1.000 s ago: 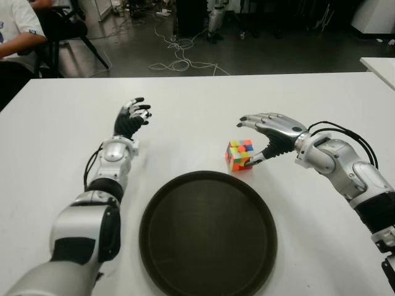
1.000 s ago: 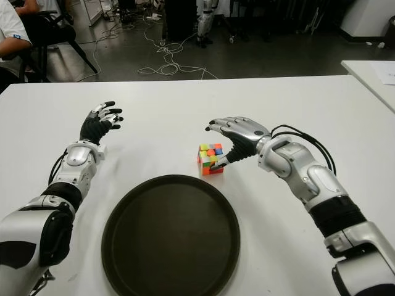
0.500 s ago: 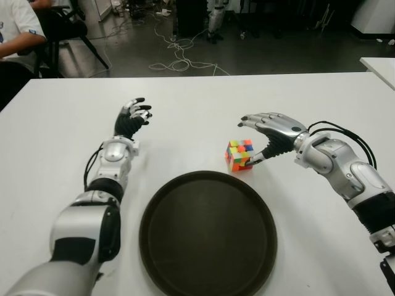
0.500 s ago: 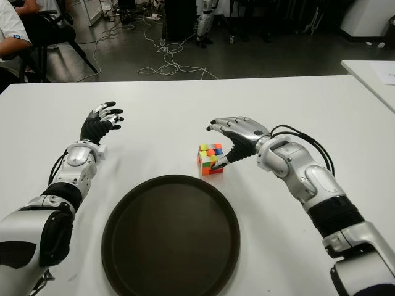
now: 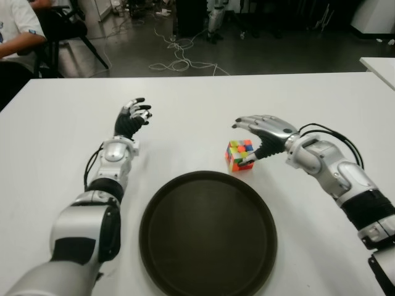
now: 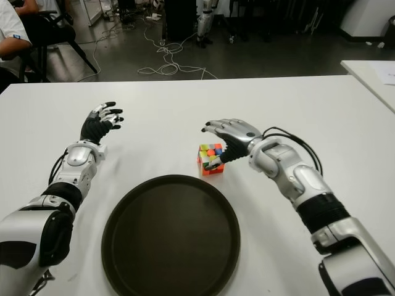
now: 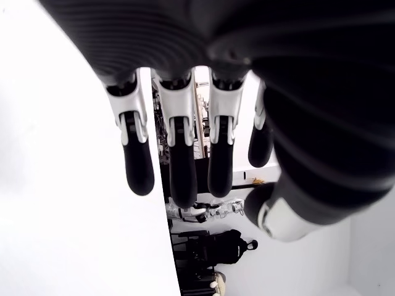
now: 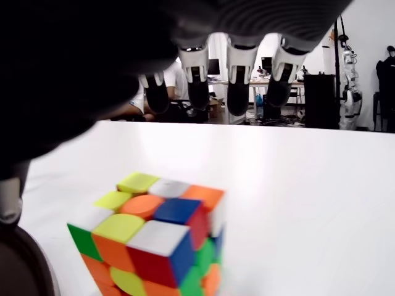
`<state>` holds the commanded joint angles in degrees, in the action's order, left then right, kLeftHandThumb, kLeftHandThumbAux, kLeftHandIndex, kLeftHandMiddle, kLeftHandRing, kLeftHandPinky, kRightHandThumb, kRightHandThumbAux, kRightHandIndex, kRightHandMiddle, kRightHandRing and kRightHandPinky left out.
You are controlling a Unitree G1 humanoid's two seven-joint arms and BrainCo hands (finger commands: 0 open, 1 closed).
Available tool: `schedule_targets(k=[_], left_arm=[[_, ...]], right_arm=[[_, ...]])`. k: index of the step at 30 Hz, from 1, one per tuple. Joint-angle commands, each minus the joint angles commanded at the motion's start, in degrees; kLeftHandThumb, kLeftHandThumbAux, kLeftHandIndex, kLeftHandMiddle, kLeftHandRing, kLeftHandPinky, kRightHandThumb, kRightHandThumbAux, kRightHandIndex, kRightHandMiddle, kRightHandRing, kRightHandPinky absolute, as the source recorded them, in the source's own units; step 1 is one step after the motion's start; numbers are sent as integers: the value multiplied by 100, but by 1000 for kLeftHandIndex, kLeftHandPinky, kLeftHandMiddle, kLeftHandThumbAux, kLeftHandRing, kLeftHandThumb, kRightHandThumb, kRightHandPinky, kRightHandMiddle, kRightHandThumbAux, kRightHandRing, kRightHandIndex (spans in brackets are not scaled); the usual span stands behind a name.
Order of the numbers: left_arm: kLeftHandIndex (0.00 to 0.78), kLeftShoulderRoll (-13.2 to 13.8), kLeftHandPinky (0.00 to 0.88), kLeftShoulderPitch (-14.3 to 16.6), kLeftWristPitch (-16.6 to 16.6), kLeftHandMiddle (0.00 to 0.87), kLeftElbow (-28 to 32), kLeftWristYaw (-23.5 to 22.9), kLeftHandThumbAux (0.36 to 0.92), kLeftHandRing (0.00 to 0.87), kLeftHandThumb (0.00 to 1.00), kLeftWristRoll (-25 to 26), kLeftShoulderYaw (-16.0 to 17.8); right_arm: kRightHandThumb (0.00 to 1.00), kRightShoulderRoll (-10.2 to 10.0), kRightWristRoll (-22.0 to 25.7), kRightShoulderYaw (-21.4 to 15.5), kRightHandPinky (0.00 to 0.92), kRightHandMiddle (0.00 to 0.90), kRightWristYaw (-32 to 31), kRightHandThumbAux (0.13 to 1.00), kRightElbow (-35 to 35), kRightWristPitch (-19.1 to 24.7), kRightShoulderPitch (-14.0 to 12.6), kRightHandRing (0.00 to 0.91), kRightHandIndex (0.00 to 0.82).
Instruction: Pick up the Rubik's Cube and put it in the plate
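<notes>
The Rubik's Cube (image 5: 241, 155) stands on the white table (image 5: 185, 105) just beyond the far right rim of the dark round plate (image 5: 208, 232). My right hand (image 5: 258, 131) hovers over and beside the cube's right side, fingers (image 5: 247, 121) spread above its top and the thumb in front of its near face. The right wrist view shows the Rubik's Cube (image 8: 154, 234) close under the open fingers (image 8: 239, 74), not enclosed. My left hand (image 5: 132, 116) shows at the left of the table, fingers spread, holding nothing.
A person in a white shirt (image 5: 15, 34) sits on a chair at the far left beyond the table. Cables (image 5: 179, 58) lie on the dark floor behind. A second white table's corner (image 5: 379, 65) shows at the far right.
My right hand has shifted left, closer over the cube, with the thumb drawn in along its near face. The cube, plate and left hand have not moved.
</notes>
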<state>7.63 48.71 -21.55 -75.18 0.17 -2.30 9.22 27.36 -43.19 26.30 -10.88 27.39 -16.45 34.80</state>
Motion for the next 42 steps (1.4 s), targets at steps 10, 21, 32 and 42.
schedule_targets(k=[10,21,32,42], left_arm=[[213,-31,324,18,12,311,2,-64,735,321,472,49,45],[222,-55,330,11,-46,318,11,-102,744,322,514,69,58],[220,-60,329,4,-62,313,13,-116,715,325,522,64,60],[228,-75,322,2,-64,317,21,-103,731,320,473,84,77]], right_arm=[[0,-97,-77,149,99,100,238,414,445,-127,155,88,78],[0,-147,-164,239,112,105,454,428,667,-208,226,103,80],[0,-174,-175,337,104,109,468,419,794,-317,270,105,80],[0,-283,-215,383,115,106,515,410,840,-208,230,103,80]])
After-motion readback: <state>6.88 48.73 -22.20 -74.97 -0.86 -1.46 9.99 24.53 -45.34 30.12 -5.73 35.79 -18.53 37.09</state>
